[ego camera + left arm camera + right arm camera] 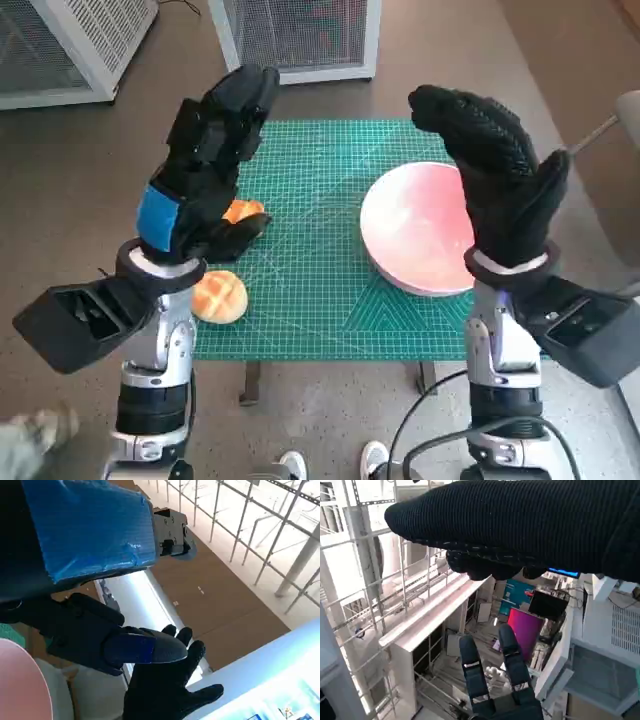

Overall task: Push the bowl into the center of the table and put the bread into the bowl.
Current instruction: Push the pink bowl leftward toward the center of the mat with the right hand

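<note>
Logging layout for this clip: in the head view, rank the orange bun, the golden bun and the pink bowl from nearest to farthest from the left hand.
1. Orange bun, partly hidden behind the left hand.
2. Golden bun, at the table's near edge.
3. Pink bowl, on the right side.

Left hand (95, 585) raised, blue-taped back close to camera, black fingers (145, 649) spread, holding nothing. Gloved right hand (167, 690) beyond its fingertips, fingers apart. Pink bowl (20, 685) edge beneath left palm. Brown floor (220, 595), metal railings (240, 525) beyond.
</note>
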Motion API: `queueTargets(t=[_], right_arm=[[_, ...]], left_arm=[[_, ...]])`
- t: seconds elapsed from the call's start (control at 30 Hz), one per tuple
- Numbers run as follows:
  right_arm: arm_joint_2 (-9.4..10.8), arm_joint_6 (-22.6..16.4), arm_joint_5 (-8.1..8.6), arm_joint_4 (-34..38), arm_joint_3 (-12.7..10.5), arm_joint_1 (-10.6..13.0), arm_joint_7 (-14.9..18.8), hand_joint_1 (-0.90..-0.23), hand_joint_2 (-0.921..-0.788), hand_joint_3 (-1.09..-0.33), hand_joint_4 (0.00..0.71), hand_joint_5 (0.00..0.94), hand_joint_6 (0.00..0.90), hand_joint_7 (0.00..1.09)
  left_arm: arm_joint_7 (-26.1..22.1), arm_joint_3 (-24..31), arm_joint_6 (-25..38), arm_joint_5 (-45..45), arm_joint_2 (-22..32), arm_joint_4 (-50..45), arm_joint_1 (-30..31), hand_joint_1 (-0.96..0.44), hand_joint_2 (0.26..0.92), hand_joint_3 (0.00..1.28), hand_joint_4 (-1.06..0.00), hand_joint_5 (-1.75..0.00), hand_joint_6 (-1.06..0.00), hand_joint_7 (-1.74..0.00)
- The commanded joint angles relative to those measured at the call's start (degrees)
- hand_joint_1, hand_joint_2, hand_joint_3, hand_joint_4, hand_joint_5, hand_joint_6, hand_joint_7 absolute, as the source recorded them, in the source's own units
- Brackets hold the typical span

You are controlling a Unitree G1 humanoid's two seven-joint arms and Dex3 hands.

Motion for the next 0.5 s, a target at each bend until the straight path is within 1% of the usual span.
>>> queueTargets(t=[0.03,0.27,0.5], right_arm=[[-0.17,0.75,0.45,0.33,-0.25,1.05,0.01,-0.498,-0.921,-0.441,0.28,0.007,0.078,0.6],[-0.12,0.81,0.25,0.3,-0.18,1.0,-0.02,-0.495,-0.921,-0.441,0.282,0.007,0.08,0.6],[-0.26,0.92,0.46,0.26,-0.24,0.98,0.2,-0.493,-0.921,-0.442,0.282,0.006,0.08,0.6]], left_arm=[[0.18,-0.11,-0.09,0.36,0.03,0.15,0.53,-0.5,0.921,0.28,-0.12,-0.01,0.0,-0.52],[0.34,-0.05,-0.35,0.77,0.05,0.37,0.47,-0.5,0.921,0.28,-0.12,-0.01,0.0,-0.52],[0.67,-0.11,-0.77,1.51,0.03,0.53,0.37,-0.51,0.921,0.25,-0.12,-0.01,0.0,-0.52]])
